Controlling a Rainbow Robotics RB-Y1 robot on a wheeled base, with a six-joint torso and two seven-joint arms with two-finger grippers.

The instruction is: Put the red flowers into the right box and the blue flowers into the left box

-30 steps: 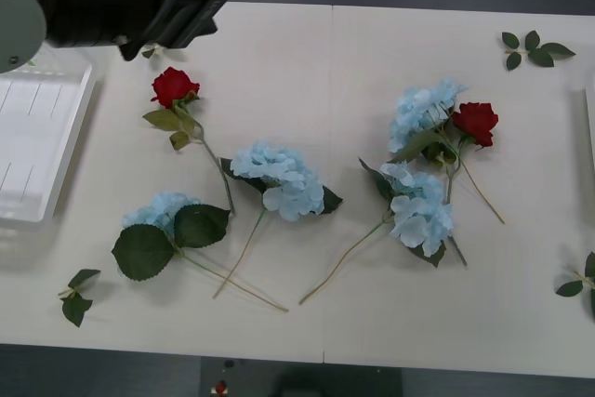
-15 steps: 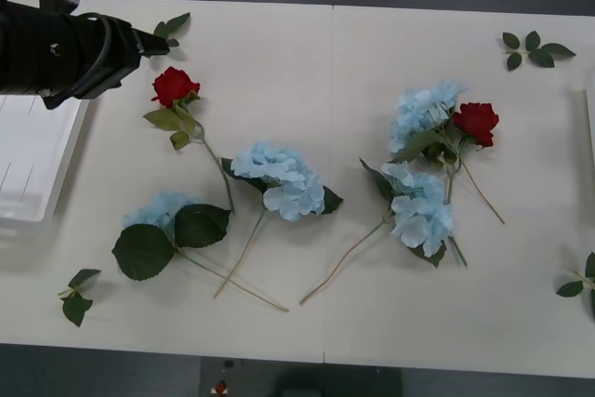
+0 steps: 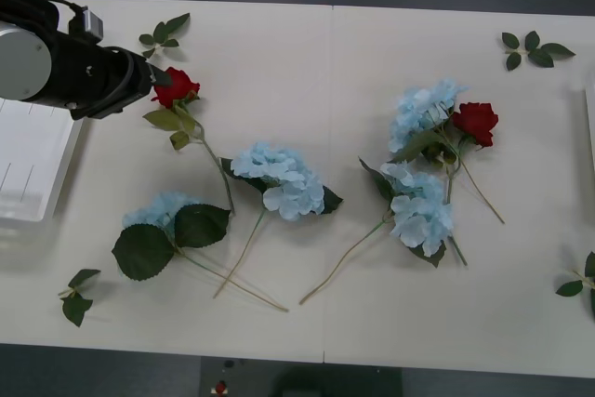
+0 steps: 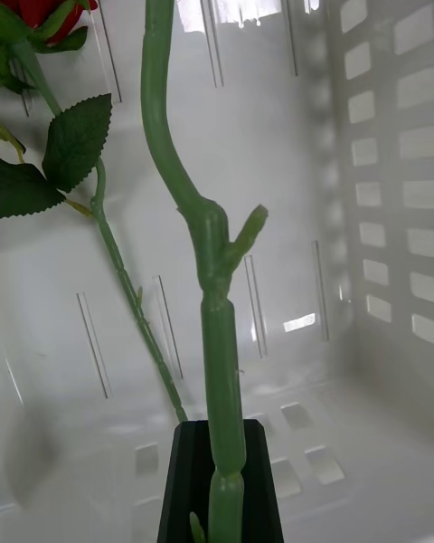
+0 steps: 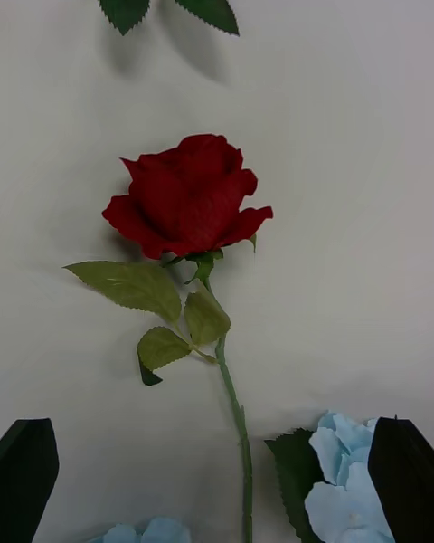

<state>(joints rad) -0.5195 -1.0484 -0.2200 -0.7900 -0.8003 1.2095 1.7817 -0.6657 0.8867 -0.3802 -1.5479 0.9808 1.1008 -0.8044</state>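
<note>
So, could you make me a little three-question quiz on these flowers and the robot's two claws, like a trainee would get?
1. True or false: the left gripper hovers open over a deep-red artificial rose lying on the white table.
2. What is the right gripper shut on? A) a pale blue flower head B) a thick green plastic stem C) a loose leaf sprig
3. How many pale sky-blue artificial hydrangea clusters lie on the table in the front view?
Key: 1 true; 2 B; 3 four.
</note>
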